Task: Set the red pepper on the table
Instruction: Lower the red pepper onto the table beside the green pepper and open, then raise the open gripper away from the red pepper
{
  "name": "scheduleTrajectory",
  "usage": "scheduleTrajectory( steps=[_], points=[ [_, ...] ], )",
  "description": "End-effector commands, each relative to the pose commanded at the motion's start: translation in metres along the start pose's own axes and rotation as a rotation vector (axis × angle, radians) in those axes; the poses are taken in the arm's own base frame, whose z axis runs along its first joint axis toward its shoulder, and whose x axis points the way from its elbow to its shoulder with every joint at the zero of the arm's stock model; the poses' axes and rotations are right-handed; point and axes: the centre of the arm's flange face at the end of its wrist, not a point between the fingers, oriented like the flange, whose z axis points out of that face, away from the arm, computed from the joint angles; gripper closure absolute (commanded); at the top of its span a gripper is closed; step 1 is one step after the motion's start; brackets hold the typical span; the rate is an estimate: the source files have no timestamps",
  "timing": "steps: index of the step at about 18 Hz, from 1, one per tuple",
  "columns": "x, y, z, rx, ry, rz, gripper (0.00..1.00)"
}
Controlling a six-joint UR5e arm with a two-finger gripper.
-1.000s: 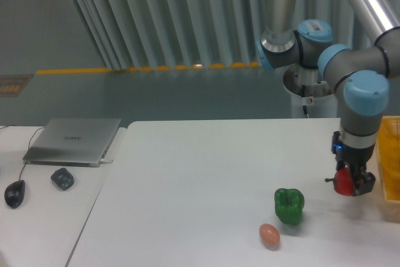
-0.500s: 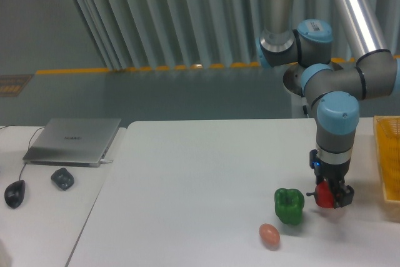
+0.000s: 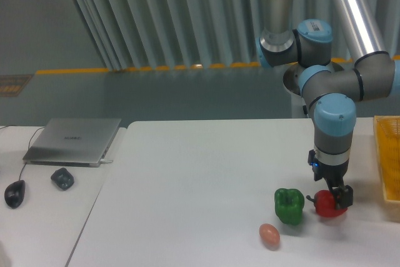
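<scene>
The red pepper (image 3: 327,206) rests on the large white table (image 3: 206,173), just right of the green pepper. My gripper (image 3: 334,196) points straight down right over it, with its dark fingers (image 3: 344,197) still around the pepper's top. The pepper now sits lower than the fingertips and shows wider, so the jaws look open and no longer hold it.
A green bell pepper (image 3: 289,206) stands close to the left of the red one. An orange-pink egg-shaped thing (image 3: 269,235) lies in front of it. A yellow basket (image 3: 389,164) is at the right edge. A side desk holds a silver laptop (image 3: 74,140), a mouse (image 3: 15,193) and a small dark object (image 3: 62,178).
The arm carried the red pepper left from beside the yellow basket to next to the green pepper. The pepper has dropped out of the fingers onto the table.
</scene>
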Motion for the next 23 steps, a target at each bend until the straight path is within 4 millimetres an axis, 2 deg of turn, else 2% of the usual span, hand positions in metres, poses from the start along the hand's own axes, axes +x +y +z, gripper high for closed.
scheduleTrajectory(
  steps=[2,7,9,15,17,20,23],
  points=[
    [0.0,0.0,-0.006,0.004,-0.01,0.0,0.01],
    [0.012,-0.006,-0.051,0.02,-0.079,0.023,0.0],
    [0.017,-0.012,-0.053,0.0,-0.076,0.04,0.0],
    [0.028,-0.013,-0.063,-0.058,-0.056,0.083,0.0],
    [0.035,-0.01,-0.074,-0.092,-0.011,0.152,0.0],
    [0.036,-0.01,-0.086,-0.078,-0.01,0.164,0.0],
    [0.038,-0.012,-0.09,-0.061,-0.012,0.166,0.0]
  ],
)
